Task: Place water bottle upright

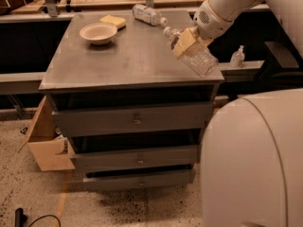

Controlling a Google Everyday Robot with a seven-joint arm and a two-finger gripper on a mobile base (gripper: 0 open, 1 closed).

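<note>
In the camera view, the gripper (188,42) hung over the right side of the flat grey metal cabinet (128,60). Its tan fingers (182,45) were closed around a water bottle (201,60). The bottle was clear, ribbed, crinkly plastic, tilted with its small cap up and to the left and its base near the cabinet's right edge. At the back lay one stouter bottle (147,14), one round pale bowl (98,32) and one yellow sponge (112,21). Three drawers (137,121) showed below.

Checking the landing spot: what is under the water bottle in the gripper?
Only bare grey table top near its right edge shows below the tilted water bottle, held by the gripper. The bottle's base hides whether it touches the top.
</note>
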